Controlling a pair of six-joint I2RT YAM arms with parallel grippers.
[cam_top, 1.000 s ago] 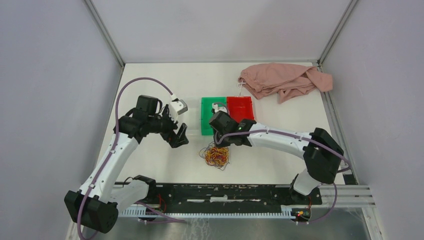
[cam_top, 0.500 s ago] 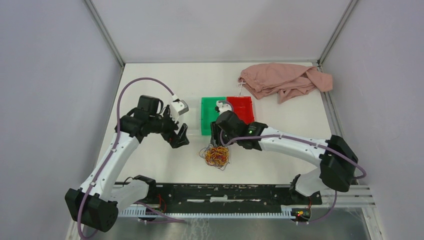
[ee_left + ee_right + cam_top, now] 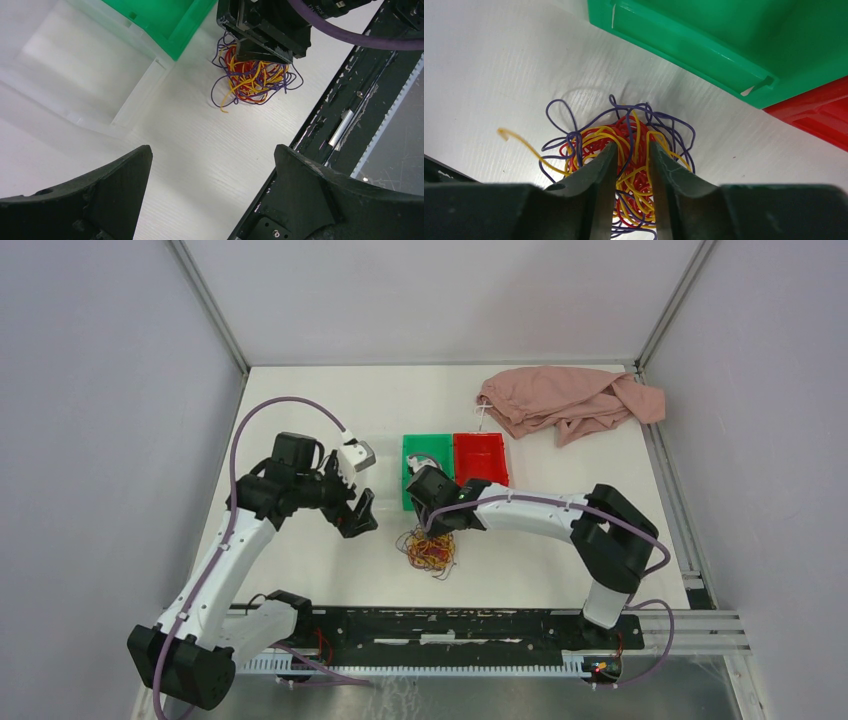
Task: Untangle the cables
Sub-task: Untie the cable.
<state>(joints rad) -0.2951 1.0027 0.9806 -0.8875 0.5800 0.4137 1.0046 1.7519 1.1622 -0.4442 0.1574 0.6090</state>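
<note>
The cables (image 3: 432, 552) lie as one fist-sized tangle of red, yellow and purple strands on the white table, just in front of the green bin. My right gripper (image 3: 437, 523) points down onto the tangle's far side. In the right wrist view its jaws stand a little apart, open, astride the cables (image 3: 624, 130), with several strands running loosely between the fingers of the right gripper (image 3: 632, 145). My left gripper (image 3: 358, 515) hovers to the left of the tangle, wide open and empty. The left wrist view shows the left gripper (image 3: 212, 150) over bare table, with the cables (image 3: 255, 80) beyond it.
A green bin (image 3: 408, 490) and a red bin (image 3: 482, 455) stand side by side just behind the tangle. A pink cloth (image 3: 565, 400) lies crumpled at the back right. A black rail (image 3: 430, 625) runs along the near edge.
The right gripper went from shut to open and came down over the tangle, its elbow swinging in. The left arm has barely moved.
</note>
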